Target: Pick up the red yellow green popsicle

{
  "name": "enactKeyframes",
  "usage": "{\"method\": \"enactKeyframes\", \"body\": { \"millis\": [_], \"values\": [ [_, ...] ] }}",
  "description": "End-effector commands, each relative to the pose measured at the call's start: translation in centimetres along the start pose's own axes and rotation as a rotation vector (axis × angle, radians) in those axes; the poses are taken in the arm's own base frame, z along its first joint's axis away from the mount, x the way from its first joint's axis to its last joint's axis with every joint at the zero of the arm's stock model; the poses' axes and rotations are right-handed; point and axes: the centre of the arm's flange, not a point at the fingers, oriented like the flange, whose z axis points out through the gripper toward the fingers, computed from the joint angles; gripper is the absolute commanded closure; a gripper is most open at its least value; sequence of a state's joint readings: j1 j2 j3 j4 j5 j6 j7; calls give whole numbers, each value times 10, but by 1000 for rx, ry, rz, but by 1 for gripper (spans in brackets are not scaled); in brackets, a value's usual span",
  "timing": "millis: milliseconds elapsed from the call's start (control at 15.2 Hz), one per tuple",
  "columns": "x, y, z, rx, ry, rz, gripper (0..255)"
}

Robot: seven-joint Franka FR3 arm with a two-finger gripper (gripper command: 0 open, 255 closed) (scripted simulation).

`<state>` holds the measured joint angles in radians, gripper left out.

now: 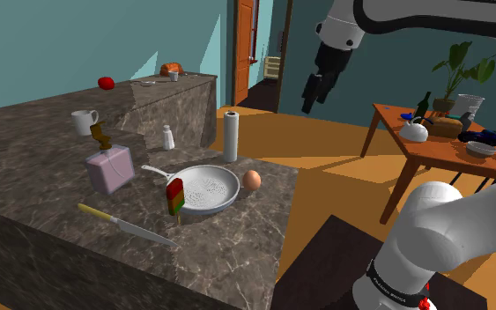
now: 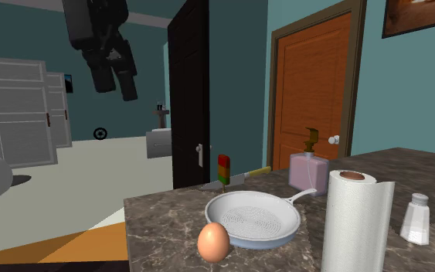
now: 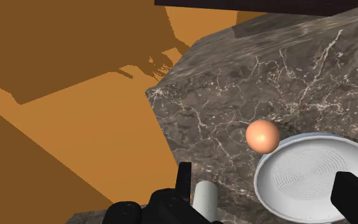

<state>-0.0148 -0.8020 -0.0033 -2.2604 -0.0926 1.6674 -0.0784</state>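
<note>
The popsicle (image 1: 175, 195), banded red, yellow and green, stands upright on the dark marble counter (image 1: 255, 231) at the near rim of a white frying pan (image 1: 206, 187). In the second exterior view the popsicle (image 2: 223, 168) rises behind the pan (image 2: 254, 218), near the counter's far edge. My gripper (image 1: 314, 92) hangs high in the air, well above and beyond the counter's corner, open and empty. It also shows at the upper left (image 2: 115, 76) of the second exterior view. In the wrist view the gripper (image 3: 269, 191) looks down on the pan (image 3: 304, 181), fingers (image 3: 184, 181) wide apart.
An egg (image 1: 251, 180) lies beside the pan, a paper towel roll (image 1: 230, 135) and salt shaker (image 1: 167, 136) behind it. A pink soap dispenser (image 1: 109, 167), a mug (image 1: 84, 121) and a yellow-handled knife (image 1: 122, 225) are to the shoulder view's left. A wooden table (image 1: 431, 150) stands far right.
</note>
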Motion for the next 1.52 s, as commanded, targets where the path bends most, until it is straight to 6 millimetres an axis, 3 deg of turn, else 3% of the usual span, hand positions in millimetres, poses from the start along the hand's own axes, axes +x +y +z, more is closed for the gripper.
{"method": "enactKeyframes", "body": {
  "millis": [0, 1452],
  "values": [
    [0, 0, 0, 0, 0, 0, 0],
    [121, -227, 121, 89, -80, 50, 0]
  ]
}}
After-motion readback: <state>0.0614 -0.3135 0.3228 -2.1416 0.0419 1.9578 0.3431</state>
